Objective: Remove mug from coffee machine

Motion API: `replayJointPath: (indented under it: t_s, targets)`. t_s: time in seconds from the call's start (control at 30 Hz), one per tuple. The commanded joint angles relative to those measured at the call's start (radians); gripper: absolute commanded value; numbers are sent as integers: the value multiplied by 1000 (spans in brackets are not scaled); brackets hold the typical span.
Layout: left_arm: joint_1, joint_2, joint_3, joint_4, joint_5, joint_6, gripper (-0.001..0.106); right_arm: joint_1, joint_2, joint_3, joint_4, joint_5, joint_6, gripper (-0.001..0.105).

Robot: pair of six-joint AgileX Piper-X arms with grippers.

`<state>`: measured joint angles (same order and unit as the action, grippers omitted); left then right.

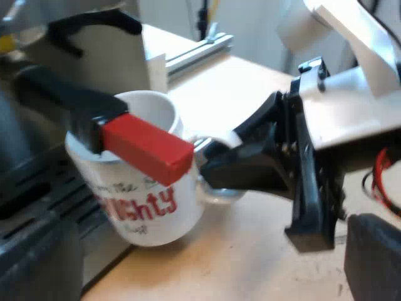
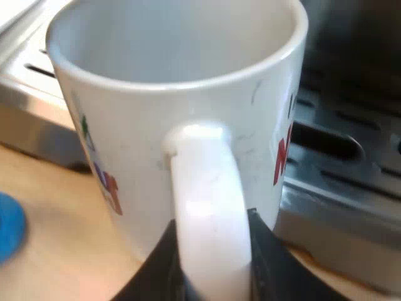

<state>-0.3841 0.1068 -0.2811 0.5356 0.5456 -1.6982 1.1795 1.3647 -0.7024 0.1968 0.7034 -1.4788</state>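
A white mug [image 1: 147,200] with red lettering leans at the edge of the espresso machine's drip tray [image 1: 37,207]. Just above its rim is the holder's dark handle with the red end [image 1: 147,149]. My right gripper [image 1: 213,166] reaches in from the table side and is shut on the mug's handle. In the right wrist view the white mug handle [image 2: 210,213] runs down between the black fingers [image 2: 269,263] of my right gripper [image 2: 213,276], and the mug [image 2: 175,94] looks empty. A dark part of my left gripper [image 1: 376,263] shows near the right arm.
The slotted metal drip tray [image 2: 338,163] lies behind and under the mug. A blue object [image 2: 7,229] lies on the wooden table [image 2: 56,257] beside the mug. A metal rail [image 1: 194,53] runs along the table's far side.
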Motion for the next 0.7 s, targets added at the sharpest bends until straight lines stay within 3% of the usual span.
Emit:
replayJointPath:
  t_s: [0.03,0.2,0.5,0.7]
  targets:
    - [-5,-1,-3,-25,19,-11,86,2,-63,-5,134,26,42,0]
    - [-5,-1,-3,-25,19,-11,86,2,-161,-5,296,26,92,0]
    - [-8,-1,-3,-47,41,-26,86,2,-351,-5,468,26,117,0]
    - [-100,-1,-3,-47,43,-28,86,2,-465,-5,592,30,164,0]
